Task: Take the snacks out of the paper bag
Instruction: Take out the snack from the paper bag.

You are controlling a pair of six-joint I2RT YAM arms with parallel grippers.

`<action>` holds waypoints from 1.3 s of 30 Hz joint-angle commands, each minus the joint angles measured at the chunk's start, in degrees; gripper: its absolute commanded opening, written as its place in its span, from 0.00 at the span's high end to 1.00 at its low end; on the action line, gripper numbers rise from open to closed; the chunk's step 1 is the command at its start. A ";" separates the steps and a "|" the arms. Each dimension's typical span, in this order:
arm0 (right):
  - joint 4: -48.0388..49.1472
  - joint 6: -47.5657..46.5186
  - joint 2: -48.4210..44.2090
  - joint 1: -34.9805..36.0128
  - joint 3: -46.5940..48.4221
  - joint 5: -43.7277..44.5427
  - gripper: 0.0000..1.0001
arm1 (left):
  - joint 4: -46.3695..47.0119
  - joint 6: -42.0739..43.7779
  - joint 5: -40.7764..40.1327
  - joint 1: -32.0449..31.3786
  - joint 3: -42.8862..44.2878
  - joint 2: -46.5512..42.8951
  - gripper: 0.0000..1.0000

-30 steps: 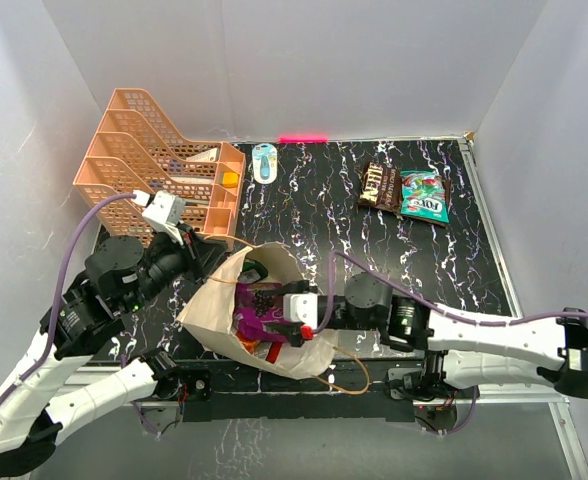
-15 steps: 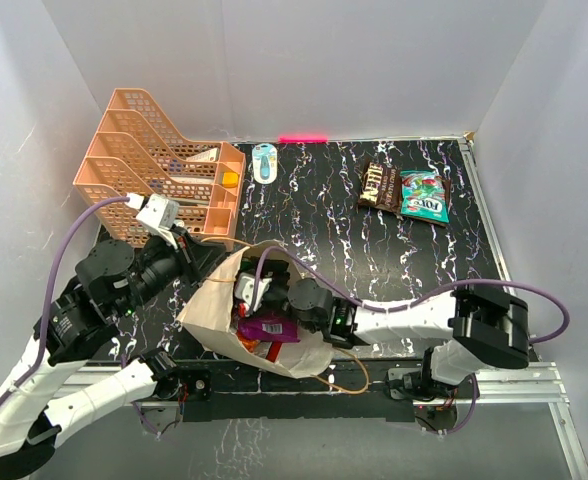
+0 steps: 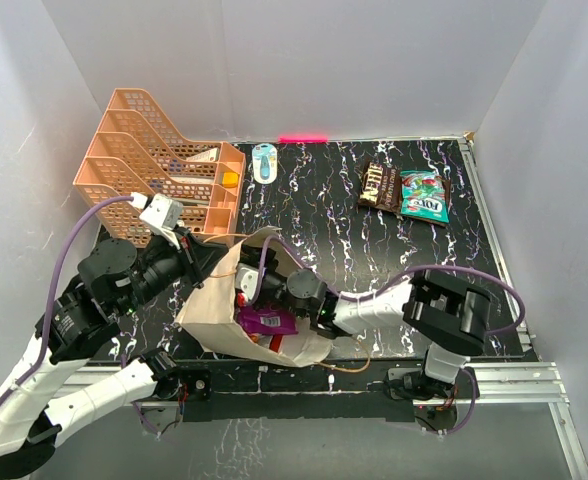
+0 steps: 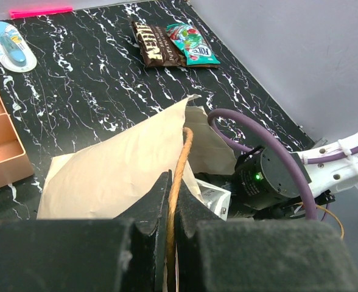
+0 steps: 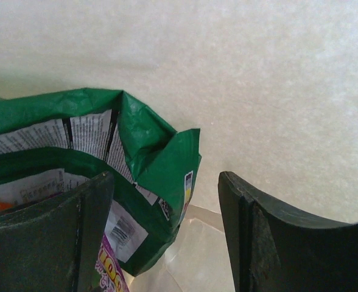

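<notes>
The beige paper bag (image 3: 214, 300) lies open near the table's front edge. My left gripper (image 4: 171, 201) is shut on its brown cord handle (image 4: 182, 159) and holds the mouth up. My right gripper (image 5: 167, 201) is open, deep inside the bag; in the top view it sits in the bag's mouth (image 3: 249, 290). A green packet (image 5: 148, 146) lies between its fingers, with a purple pouch (image 5: 109, 271) below it. The purple pouch (image 3: 267, 321) and an orange-red packet (image 3: 274, 345) show in the bag's mouth. A dark brown packet (image 3: 380, 186) and a green packet (image 3: 424, 196) lie at the back right.
A peach tiered tray rack (image 3: 154, 165) stands at the back left, close to my left arm. A small blue-and-white object (image 3: 265, 161) lies by the back wall. A loose cord handle (image 3: 349, 365) trails over the front edge. Grey walls enclose the table.
My right arm has folded and pushed its gripper further left into the bag. The bag's mouth has lifted and its top flap stands higher. The left gripper still holds the handle.
</notes>
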 commanded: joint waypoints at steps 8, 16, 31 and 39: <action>4.96 4.56 -2.23 -1.52 2.42 -7.76 0.92 | 0.64 -3.06 -6.64 0.14 0.84 -1.47 0.99; -14.28 17.23 -21.20 -1.48 -1.25 -15.81 0.93 | 2.04 -5.16 -12.64 0.15 -0.93 -2.91 0.99; -45.77 32.79 -47.93 -1.48 6.23 -7.62 0.93 | 0.04 -5.95 -15.38 0.14 -0.15 -3.71 0.99; -52.24 39.52 -49.04 -1.55 18.12 1.36 0.93 | -0.08 -5.70 -15.23 0.14 -0.06 -3.59 0.99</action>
